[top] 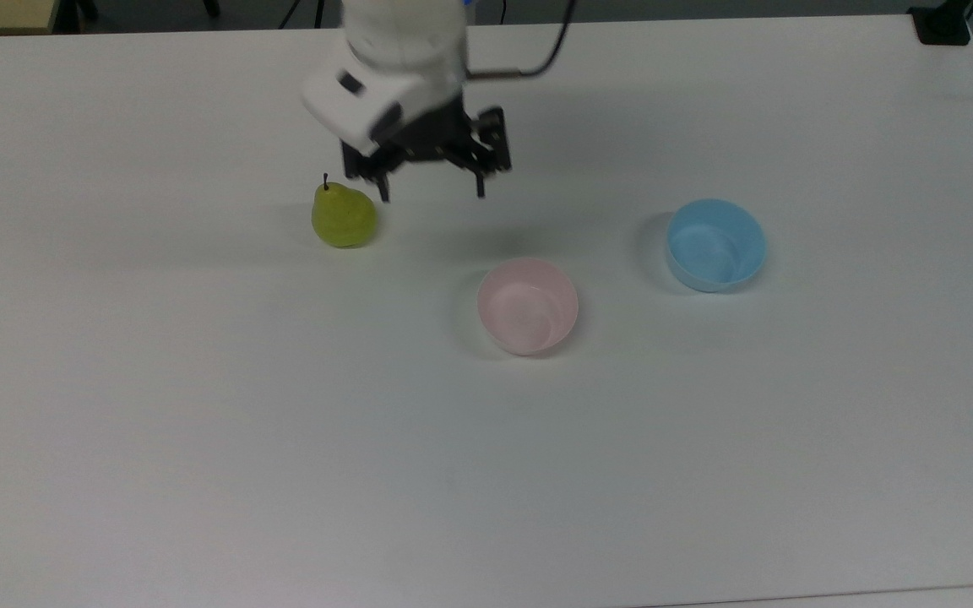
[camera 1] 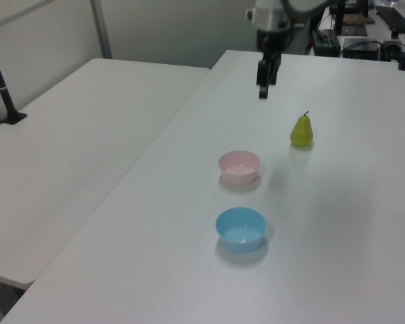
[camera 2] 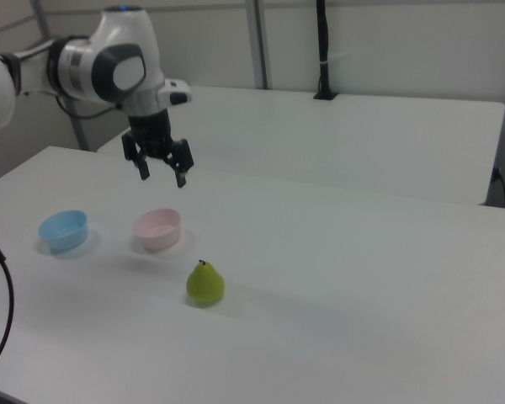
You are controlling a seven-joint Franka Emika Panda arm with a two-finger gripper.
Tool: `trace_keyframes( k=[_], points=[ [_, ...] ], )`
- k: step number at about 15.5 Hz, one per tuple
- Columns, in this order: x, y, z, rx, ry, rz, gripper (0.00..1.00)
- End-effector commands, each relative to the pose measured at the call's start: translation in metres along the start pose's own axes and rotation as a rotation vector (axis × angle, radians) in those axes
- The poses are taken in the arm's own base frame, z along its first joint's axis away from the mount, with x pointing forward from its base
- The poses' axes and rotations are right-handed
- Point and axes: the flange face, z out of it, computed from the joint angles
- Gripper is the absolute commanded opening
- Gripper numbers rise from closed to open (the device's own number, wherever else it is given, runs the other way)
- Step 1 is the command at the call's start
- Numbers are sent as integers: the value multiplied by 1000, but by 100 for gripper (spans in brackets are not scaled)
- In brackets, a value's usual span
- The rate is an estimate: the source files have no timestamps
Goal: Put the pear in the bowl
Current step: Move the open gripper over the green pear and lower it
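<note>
The yellow-green pear (top: 343, 217) (camera 1: 301, 130) (camera 2: 204, 284) stands upright on the white table, stem up. The pale pink bowl (top: 527, 306) (camera 1: 239, 166) (camera 2: 157, 229) sits empty to the pear's right in the top view. My gripper (top: 432, 192) (camera 1: 262, 92) (camera 2: 162, 177) hangs open in the air, fingers pointing down. In the top view it is just right of the pear's top and above the pink bowl. It holds nothing and touches nothing.
A light blue bowl (top: 715, 244) (camera 1: 241, 229) (camera 2: 64, 230) sits empty beyond the pink one, at the top view's right. A second white table (camera 1: 67, 148) adjoins this one. A black post (camera 1: 1, 84) stands on it.
</note>
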Motion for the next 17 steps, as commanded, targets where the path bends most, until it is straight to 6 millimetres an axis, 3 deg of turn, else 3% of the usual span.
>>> trace_keyframes(
  k=[1,3,5,9,13,17],
  points=[
    [17,-36,50,-24,-19,-42,100],
    [17,-33,59,-31,-36,-65,100],
    [12,-15,47,-29,-39,-102,100],
    [-13,49,51,-64,-113,-153,100],
    [-39,70,96,-120,-253,-233,100],
    [-50,73,133,-157,-292,-259,100]
  ],
)
